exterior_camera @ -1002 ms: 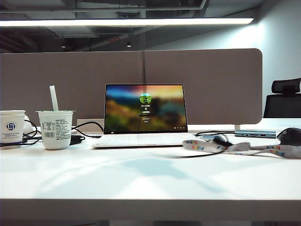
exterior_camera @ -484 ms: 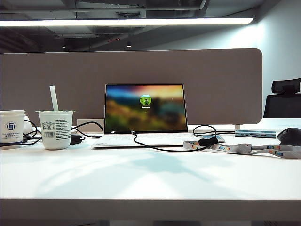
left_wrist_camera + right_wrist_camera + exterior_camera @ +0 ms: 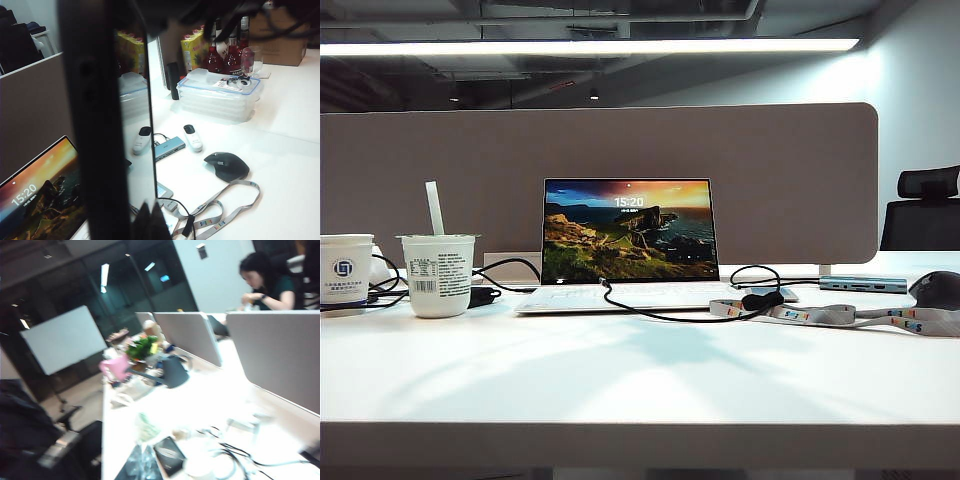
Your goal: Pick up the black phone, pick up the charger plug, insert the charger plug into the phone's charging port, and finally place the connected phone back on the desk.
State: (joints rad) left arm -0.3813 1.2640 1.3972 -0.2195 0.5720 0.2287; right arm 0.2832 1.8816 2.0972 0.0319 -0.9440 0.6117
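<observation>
The left gripper (image 3: pixel 150 222) is high above the laptop (image 3: pixel 628 240) and seems clenched on the black phone (image 3: pixel 100 125), which stands upright close to its camera. The phone is a stiff, glossy slab and probably slippery, so it is better gripped across its long edges, leaving the short edge free. The right gripper is closed, but I cannot tell on what. The thin black cable (image 3: pixel 660 317) lies limp in front of the laptop.

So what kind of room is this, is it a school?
More likely an office. An open laptop sits on a white desk backed by a grey-beige partition, with an office chair behind. The right wrist view shows more partitioned desks and a woman sitting at one.
</observation>
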